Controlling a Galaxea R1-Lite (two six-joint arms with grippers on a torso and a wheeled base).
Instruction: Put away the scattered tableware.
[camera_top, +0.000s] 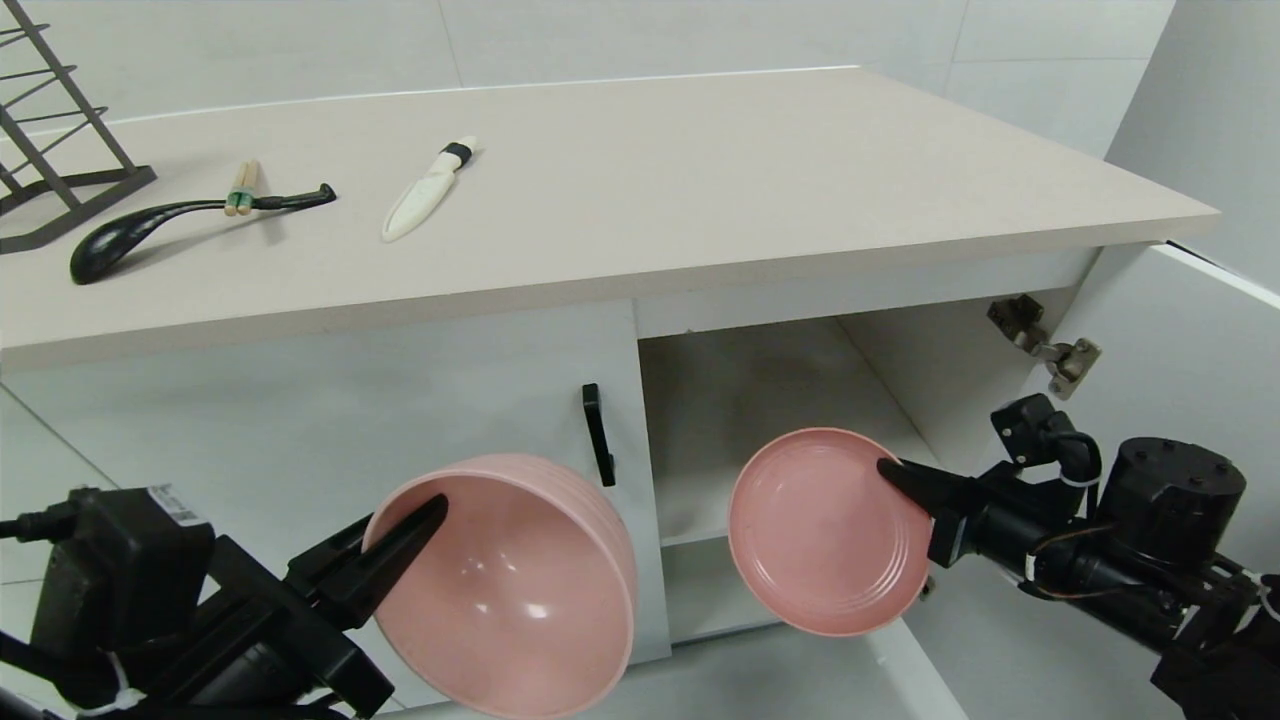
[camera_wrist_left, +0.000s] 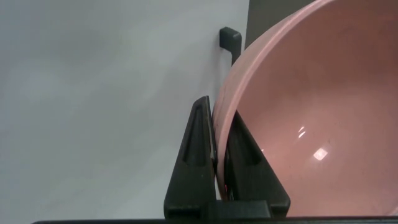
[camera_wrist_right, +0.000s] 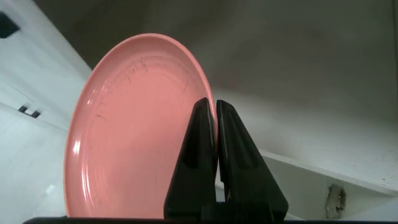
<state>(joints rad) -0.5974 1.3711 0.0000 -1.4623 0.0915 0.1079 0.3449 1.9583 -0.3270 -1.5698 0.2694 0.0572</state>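
Currently your left pincer (camera_top: 425, 512) is clamped on the rim of the pink bowl (camera_top: 520, 600), which it holds before the closed cabinet door (camera_top: 350, 400). Your right pincer (camera_top: 890, 470) grips the pink plate (camera_top: 815, 540) by its edge, with the open cabinet (camera_top: 740, 400) just beyond it. Neither piece is stowed. Well above both pincers, on the bench (camera_top: 700, 180), the ladle (camera_top: 150, 225), chopsticks (camera_top: 241, 187) and knife (camera_top: 425, 190) lie untouched. Judgement: early stage, most remains.
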